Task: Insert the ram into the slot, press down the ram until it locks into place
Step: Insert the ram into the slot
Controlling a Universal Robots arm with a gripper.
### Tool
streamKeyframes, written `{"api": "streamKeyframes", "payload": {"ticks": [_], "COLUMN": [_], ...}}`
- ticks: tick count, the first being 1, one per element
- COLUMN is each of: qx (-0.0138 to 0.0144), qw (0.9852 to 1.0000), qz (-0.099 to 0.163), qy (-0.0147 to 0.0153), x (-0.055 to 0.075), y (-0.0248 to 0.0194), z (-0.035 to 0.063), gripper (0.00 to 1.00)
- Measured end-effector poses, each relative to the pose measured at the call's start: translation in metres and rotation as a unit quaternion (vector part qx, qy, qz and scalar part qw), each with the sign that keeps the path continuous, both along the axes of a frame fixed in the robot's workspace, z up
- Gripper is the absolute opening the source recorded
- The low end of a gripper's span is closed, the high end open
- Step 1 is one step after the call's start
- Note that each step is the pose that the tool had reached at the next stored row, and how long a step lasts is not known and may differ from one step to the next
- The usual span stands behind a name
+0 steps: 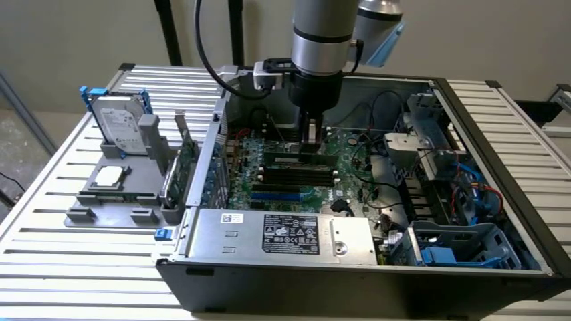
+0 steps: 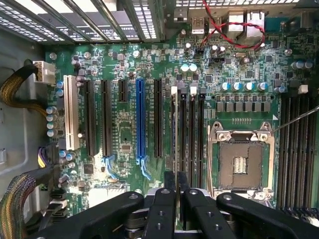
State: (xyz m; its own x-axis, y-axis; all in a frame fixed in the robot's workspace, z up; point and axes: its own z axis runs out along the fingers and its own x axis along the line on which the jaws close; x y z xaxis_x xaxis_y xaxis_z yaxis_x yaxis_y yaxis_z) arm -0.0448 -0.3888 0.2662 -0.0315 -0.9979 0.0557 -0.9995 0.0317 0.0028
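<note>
Holding ram (image 1: 290, 159), slatted table (image 1: 53, 200), beige wall (image 1: 80, 33)

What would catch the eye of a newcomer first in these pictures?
First the robot arm, which reaches from above into the open computer case on the slatted table. Its gripper is closed on the ram, a thin green stick standing on edge at the row of black memory slots on the motherboard. At the exterior view's left, a hard drive sits on a grey holder beside the case.
</note>
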Motion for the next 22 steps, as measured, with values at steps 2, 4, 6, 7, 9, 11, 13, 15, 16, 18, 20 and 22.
{"api": "streamKeyframes", "payload": {"ticks": [2, 4, 6, 7, 9, 11, 13, 15, 16, 18, 20, 22], "qx": [-0.0011, -0.0018, -0.0026, -0.0031, -0.0041, -0.0052, -0.0061, -0.0069, -0.0074, -0.0080, -0.0087, -0.0090], "qw": [1.0000, 1.0000, 1.0000, 1.0000, 1.0000, 1.0000, 1.0000, 1.0000, 1.0000, 1.0000, 1.0000, 1.0000], "qz": [0.000, 0.000, 0.000, 0.000, 0.000, 0.000, 0.000, 0.000, 0.000, 0.000, 0.000, 0.000], "qy": [0.0000, 0.0000, 0.0000, 0.0000, 0.0000, 0.0000, 0.0000, 0.0000, 0.0000, 0.0000, 0.0000, 0.0000], "x": [0.000, 0.000, 0.000, 0.000, 0.000, 0.000, 0.000, 0.000, 0.000, 0.000, 0.001, 0.001], "y": [0.0000, 0.0000, 0.0000, 0.0000, 0.0000, 0.0000, 0.0001, 0.0005, 0.0008, 0.0012, 0.0018, 0.0025], "z": [-0.0035, -0.0071, -0.0108, -0.0125, -0.0162, -0.0193, -0.0216, -0.0230, -0.0234, -0.0246, -0.0258, -0.0275], "gripper": [0.13, 0.13, 0.13, 0.13, 0.13, 0.13, 0.13, 0.13, 0.13, 0.13, 0.13, 0.13]}}
